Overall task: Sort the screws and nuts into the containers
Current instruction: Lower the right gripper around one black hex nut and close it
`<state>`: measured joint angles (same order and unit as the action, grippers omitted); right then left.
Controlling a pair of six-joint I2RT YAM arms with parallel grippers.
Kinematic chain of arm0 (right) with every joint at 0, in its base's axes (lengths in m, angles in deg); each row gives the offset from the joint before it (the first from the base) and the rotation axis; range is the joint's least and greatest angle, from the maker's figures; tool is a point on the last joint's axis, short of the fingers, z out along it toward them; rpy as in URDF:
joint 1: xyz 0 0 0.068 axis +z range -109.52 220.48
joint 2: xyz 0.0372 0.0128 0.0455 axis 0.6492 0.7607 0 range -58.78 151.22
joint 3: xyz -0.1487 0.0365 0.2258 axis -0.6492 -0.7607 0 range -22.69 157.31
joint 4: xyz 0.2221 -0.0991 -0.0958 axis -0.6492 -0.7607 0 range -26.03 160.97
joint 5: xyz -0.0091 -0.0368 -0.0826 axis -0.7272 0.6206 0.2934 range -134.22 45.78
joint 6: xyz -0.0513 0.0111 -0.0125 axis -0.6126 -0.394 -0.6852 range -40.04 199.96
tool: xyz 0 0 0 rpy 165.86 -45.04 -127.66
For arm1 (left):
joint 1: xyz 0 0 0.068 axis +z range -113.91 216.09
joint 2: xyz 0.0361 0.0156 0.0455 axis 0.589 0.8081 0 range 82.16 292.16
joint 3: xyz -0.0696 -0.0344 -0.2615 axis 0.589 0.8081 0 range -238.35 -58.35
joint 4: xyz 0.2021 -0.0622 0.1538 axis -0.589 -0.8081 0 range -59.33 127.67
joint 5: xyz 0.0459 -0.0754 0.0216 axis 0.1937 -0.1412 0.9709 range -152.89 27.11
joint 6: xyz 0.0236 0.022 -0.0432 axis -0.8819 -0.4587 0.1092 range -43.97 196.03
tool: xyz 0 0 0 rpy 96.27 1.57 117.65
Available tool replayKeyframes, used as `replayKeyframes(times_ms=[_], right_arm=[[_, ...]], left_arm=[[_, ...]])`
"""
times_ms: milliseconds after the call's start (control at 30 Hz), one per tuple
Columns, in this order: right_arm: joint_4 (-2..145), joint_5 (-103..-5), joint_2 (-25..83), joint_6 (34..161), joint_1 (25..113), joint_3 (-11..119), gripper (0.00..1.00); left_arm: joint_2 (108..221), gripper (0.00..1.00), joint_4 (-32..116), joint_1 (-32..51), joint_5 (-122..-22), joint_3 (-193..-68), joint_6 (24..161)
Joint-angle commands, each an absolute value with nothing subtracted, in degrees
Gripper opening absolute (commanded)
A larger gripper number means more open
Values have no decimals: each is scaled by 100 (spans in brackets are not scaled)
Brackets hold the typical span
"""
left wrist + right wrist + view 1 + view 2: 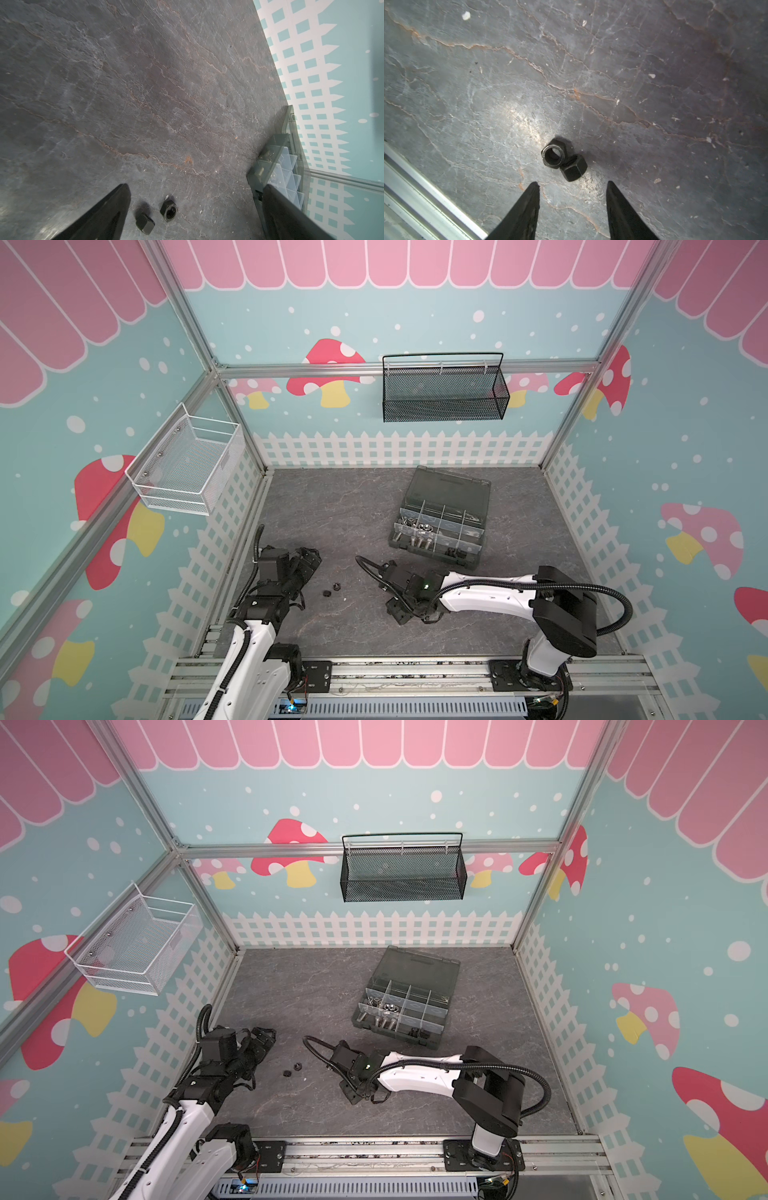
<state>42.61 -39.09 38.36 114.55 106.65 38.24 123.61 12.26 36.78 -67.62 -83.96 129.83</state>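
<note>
Clock refs from the top views, 12 = back wall. Left end effector [309, 559] has its fingers spread wide and holds nothing, sitting at 10 o'clock of two black nuts [331, 589]. The nuts lie loose on the table [332, 510], just beside each other. Right end effector [573, 182] is at 4 o'clock of them, jaws partly apart and empty, tips just short of the nuts. Organiser box [449, 489] is at 2 o'clock, lid open. Silver screws [419, 542] and silver nuts [419, 526] sit in its 9 o'clock-side compartments [451, 526]. Black pieces in a front one, type unclear.
</note>
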Motion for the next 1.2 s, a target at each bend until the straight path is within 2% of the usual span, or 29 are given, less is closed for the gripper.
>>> replayKeyframes(times_ms=[0,900,1167], right_arm=[[4118,-3761,3971,11579,10710,3840,52],[4355,-3565,4511,11599,10634,3823,40],[4373,-3770,4563,11545,10607,3881,32]], left_arm=[[12380,100,1135,3720,-6689,-8384,13061],[12426,100,1161,3718,-6736,-8410,13078],[12426,100,1166,3729,-6780,-8466,13083]])
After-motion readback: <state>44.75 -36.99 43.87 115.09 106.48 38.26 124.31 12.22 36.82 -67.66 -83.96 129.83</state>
